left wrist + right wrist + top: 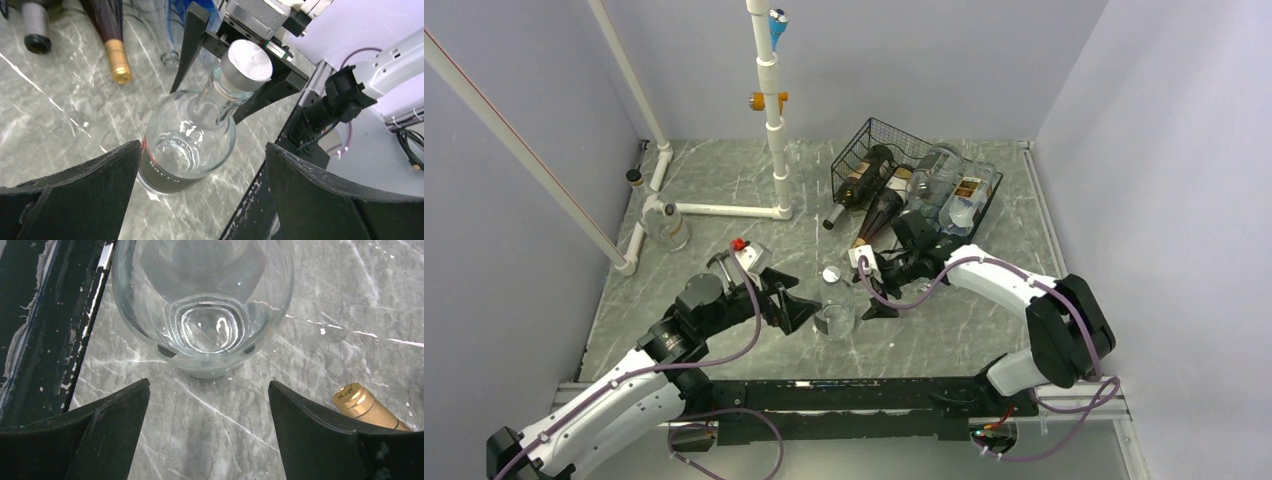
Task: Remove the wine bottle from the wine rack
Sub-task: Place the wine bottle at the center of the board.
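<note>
The left gripper point(202, 155) stands wide open, its fingers on either side of a clear glass bottle point(187, 145) and touching neither flank. The right gripper point(208, 385) is wide too. Its fingers flank the bottle's wide body from the far side, with no contact that can be made out. The bottle stands upright on the marble table point(60, 115), between the two grippers and well in front of the wine rack point(874, 135). Other bottles lie in the rack, among them a dark one with a gold foil top point(357, 400) pointing toward the arms. By this showing the bottle is off the rack, set down and let go. What seems next is for the right arm to draw back without knocking it over.
</note>
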You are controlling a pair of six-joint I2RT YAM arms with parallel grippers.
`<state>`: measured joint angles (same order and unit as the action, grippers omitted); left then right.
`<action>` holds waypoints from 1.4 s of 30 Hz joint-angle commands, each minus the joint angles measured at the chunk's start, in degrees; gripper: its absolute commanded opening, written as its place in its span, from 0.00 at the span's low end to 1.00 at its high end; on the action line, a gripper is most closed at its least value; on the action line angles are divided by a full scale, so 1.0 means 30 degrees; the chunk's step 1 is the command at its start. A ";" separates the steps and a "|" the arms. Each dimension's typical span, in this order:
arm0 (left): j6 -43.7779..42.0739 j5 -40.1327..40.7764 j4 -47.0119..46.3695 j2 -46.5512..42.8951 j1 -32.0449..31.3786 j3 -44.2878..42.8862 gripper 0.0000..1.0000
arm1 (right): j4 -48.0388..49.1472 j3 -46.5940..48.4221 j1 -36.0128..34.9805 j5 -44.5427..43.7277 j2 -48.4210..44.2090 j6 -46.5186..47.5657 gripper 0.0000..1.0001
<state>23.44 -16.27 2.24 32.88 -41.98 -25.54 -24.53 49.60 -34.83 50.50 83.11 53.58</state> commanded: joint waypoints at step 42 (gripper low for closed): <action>-0.6397 -0.2798 -1.4127 0.2723 -0.0429 0.3507 1.00 | -1.2534 0.5528 0.8888 0.5319 -0.5811 0.5289 0.99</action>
<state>5.13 -24.58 -33.74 39.97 -42.83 -14.48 -60.38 65.52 -12.99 59.72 67.90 67.42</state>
